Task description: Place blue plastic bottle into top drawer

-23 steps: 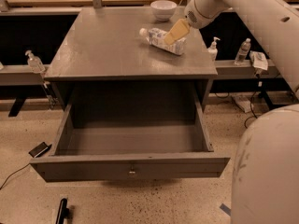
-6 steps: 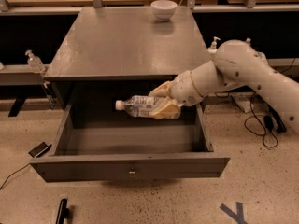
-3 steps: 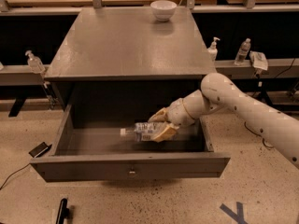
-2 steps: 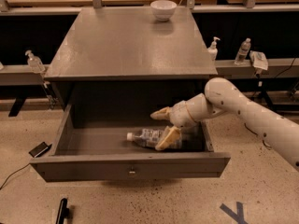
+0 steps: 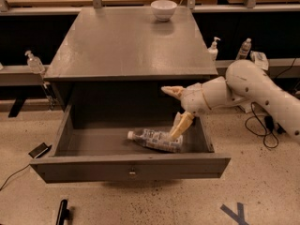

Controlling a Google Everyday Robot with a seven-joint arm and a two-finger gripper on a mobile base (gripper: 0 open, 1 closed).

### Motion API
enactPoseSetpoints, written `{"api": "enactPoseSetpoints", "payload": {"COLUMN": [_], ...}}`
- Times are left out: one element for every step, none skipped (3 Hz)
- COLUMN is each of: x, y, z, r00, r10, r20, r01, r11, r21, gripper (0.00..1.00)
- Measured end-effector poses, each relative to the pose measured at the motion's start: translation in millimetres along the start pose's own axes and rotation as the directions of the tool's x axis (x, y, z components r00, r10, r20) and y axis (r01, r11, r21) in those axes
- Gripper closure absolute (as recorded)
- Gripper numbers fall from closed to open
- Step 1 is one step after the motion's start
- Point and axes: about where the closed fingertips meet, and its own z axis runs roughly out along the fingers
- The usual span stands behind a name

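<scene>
Blue plastic bottle [image 5: 157, 140] lies flat on the floor of the open top drawer [image 5: 131, 165], long axis roughly left-right, cap to the left. Gripper [image 5: 177, 108] hangs just above its right end, spread wide, holding nothing. Lower finger [image 5: 182, 124] is at the bottle; contact unclear.

Dim overhead light glazes the tabletop [image 5: 126, 46], shadowing the top drawer [image 5: 84, 167] where the spread claw [image 5: 169, 112] hangs.
</scene>
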Motion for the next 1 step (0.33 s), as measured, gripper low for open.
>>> {"api": "enactPoseSetpoints", "payload": {"x": [-5.1], "y": [-0.5], "z": [-2.6], "r00": [1.000], "r10": [0.003], "r20": [-0.005], "r01": [-0.003], "r11": [1.0000], "r21": [0.002], "gripper": [0.00]}}
